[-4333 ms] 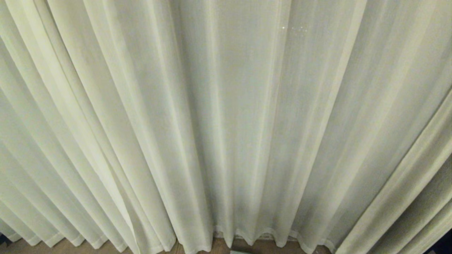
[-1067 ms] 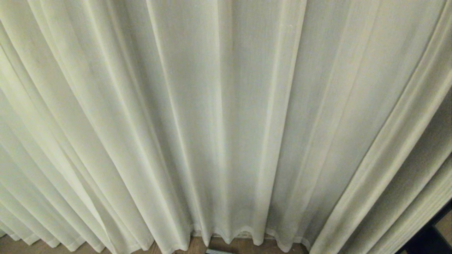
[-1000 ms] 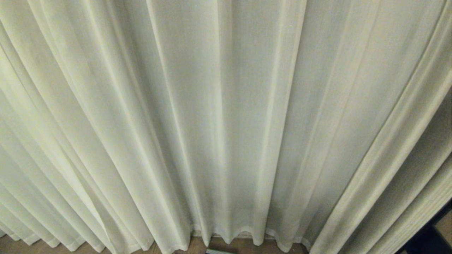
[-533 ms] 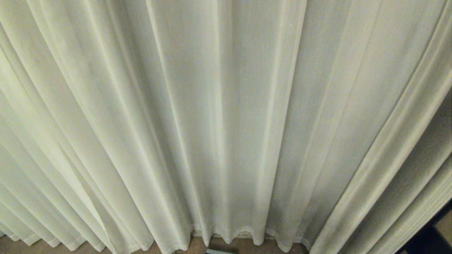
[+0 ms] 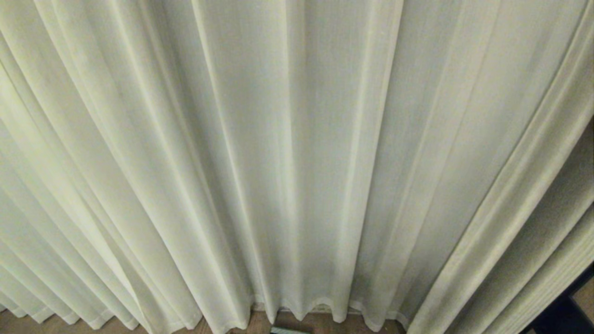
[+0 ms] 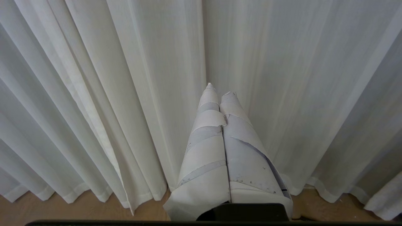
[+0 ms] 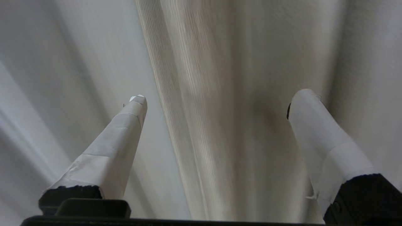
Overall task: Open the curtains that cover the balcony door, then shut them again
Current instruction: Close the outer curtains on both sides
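The cream-white pleated curtains (image 5: pixel 297 153) hang drawn shut and fill the head view down to their hems near the floor. The balcony door is hidden behind them. Neither arm shows in the head view. My right gripper (image 7: pixel 216 100) is open, its two tape-wrapped fingers spread wide just in front of a curtain fold (image 7: pixel 204 94), with nothing between them that they press on. My left gripper (image 6: pixel 219 89) is shut and empty, pointing level at the curtains (image 6: pixel 125 78) well above their hems.
Wooden floor (image 5: pixel 320 322) shows below the hems, and again in the left wrist view (image 6: pixel 78 210). A dark frame edge (image 5: pixel 564 315) shows at the lower right corner past the curtain's edge. A small grey object (image 5: pixel 290 330) lies on the floor at the picture's bottom edge.
Since four seconds ago the whole head view has shifted, so the camera moved. Over the last second the head view has stayed the same.
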`<state>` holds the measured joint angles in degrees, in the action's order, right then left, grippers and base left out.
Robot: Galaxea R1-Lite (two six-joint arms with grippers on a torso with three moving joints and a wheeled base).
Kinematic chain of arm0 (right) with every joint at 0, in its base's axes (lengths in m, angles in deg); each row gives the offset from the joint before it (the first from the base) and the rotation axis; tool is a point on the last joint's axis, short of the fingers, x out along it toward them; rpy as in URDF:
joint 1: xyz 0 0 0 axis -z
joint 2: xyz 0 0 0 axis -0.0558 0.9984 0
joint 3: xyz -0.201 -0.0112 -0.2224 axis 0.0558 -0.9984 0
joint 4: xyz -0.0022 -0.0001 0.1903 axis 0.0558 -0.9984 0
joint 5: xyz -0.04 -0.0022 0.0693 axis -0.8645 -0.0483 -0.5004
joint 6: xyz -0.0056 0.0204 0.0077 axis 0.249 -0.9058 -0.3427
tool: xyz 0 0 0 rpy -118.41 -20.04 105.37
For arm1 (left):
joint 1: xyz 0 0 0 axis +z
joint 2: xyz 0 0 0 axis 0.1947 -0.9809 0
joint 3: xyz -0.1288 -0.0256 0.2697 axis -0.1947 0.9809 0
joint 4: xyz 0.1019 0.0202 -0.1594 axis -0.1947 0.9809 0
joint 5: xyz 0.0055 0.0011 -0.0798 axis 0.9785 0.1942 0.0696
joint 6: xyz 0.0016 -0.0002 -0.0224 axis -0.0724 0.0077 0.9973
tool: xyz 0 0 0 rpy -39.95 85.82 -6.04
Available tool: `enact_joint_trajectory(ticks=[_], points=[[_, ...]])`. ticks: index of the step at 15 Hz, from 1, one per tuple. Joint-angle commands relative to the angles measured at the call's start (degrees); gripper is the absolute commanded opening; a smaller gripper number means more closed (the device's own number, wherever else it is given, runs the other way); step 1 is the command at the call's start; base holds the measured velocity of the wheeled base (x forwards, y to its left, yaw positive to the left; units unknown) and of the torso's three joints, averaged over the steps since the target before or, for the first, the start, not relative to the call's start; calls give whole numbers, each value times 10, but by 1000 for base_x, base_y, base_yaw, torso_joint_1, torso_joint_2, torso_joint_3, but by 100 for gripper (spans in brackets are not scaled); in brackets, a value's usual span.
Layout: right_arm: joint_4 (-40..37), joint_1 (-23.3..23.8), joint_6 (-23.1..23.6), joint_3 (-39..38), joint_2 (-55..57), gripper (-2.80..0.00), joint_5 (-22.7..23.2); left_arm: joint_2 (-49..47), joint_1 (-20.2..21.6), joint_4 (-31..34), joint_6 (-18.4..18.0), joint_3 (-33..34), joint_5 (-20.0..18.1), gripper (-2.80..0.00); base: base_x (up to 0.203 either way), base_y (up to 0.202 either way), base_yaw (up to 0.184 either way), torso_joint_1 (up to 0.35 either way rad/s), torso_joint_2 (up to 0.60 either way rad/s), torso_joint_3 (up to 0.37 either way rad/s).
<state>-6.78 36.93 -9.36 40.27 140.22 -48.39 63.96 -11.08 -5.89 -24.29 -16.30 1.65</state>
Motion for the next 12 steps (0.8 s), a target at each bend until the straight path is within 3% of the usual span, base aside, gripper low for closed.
enact_joint_trajectory(ticks=[1, 5, 12], points=[[9, -6, -24, 63, 74, 0, 6, 1, 0, 0, 0, 0, 0, -280, 0, 0, 0, 0, 0, 0], [14, -8, -46, 119, 121, 0, 28, 1, 0, 0, 0, 0, 0, -280, 0, 0, 0, 0, 0, 0], [34, -14, -53, 115, 131, 0, 32, 1, 0, 0, 0, 0, 0, -280, 0, 0, 0, 0, 0, 0]])
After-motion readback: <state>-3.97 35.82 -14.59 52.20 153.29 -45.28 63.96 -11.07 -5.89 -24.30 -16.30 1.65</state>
